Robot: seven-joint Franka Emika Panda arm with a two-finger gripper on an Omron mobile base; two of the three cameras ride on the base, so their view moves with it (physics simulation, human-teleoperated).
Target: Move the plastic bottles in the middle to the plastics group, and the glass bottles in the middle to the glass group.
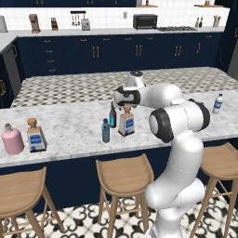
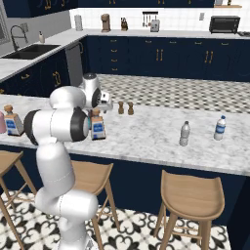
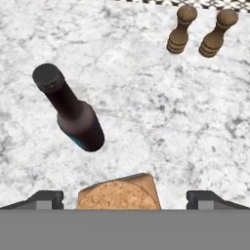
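My hand [image 3: 125,197] hangs wide open, empty, over the cork-stoppered bottle [image 1: 126,121] mid-tabletop [image 1: 69,128]; dark bottle [image 3: 73,113] and teal bottle [image 1: 106,130] beside it. All three unsorted.

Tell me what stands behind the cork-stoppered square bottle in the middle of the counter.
Behind the square bottle stands the slim dark bottle, upright and apart from it. Two brown grinders stand farther back. The open gripper covers part of the counter there.
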